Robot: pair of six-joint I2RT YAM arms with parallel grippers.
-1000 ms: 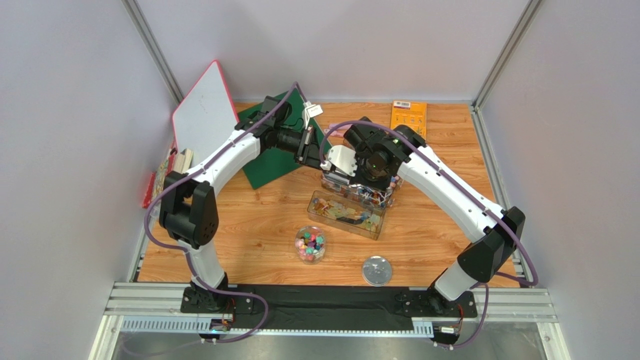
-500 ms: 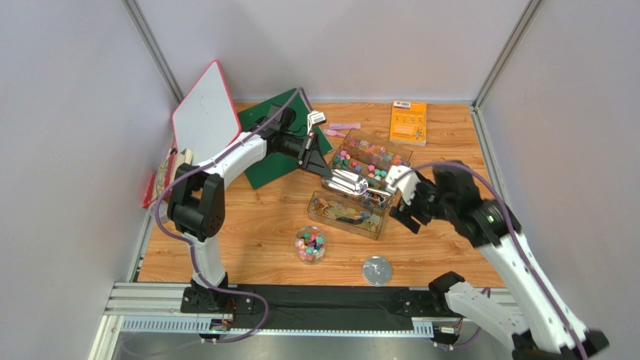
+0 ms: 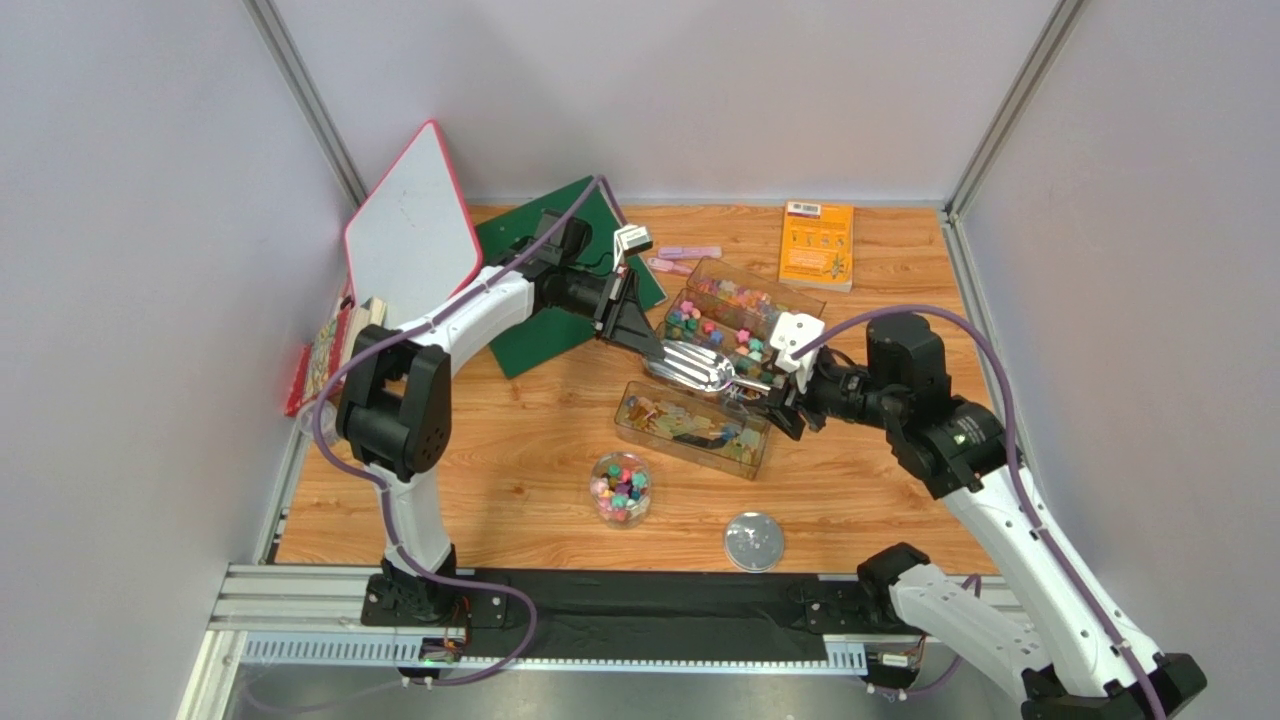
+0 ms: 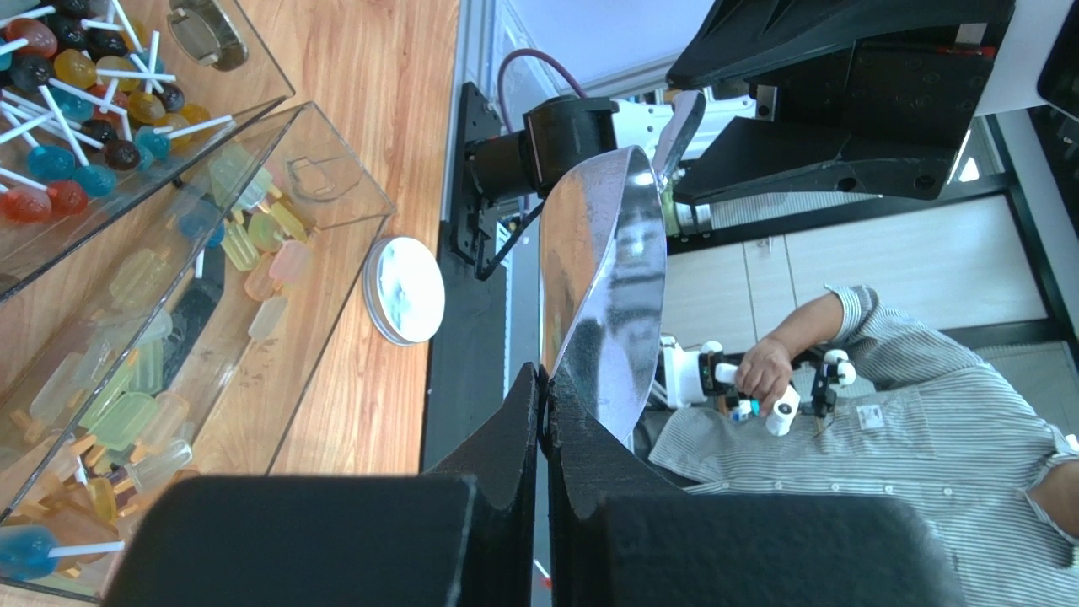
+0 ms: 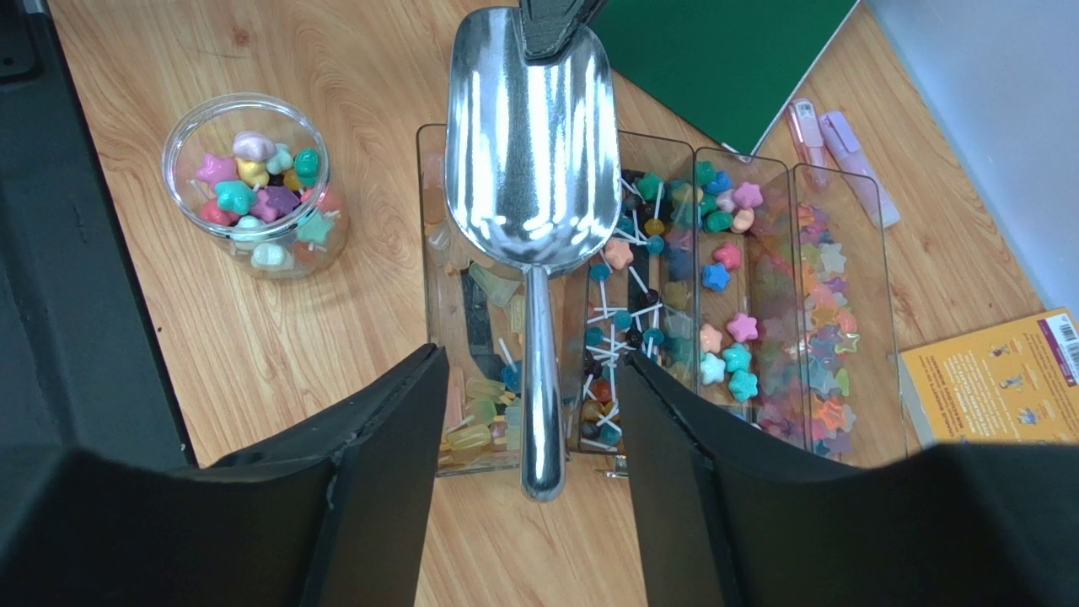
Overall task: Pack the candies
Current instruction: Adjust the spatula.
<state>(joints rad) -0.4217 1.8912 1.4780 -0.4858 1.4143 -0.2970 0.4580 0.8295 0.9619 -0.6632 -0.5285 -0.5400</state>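
My left gripper [image 3: 649,342] is shut on the rim of a shiny metal scoop [image 3: 694,365] and holds it above the candy boxes. In the left wrist view its fingers [image 4: 519,430] pinch the scoop's edge [image 4: 608,278]. My right gripper [image 5: 532,367] is open, its fingers on either side of the scoop's handle [image 5: 542,417], not touching it. The scoop's bowl [image 5: 532,139] is empty. The candies [image 5: 728,272] lie in a clear compartment tray [image 3: 747,288]. More fill a long clear box [image 3: 646,402] and a small round jar [image 3: 621,488].
The jar's round lid [image 3: 754,540] lies near the front edge. An orange booklet [image 3: 818,243] and pale pink strips [image 3: 684,255] lie at the back. A green mat [image 3: 544,308] and a leaning white board [image 3: 409,225] are at the back left.
My right arm swung away from over the candy boxes to the right, then brought its open gripper in around the scoop's handle. The left gripper has kept hold of the scoop.
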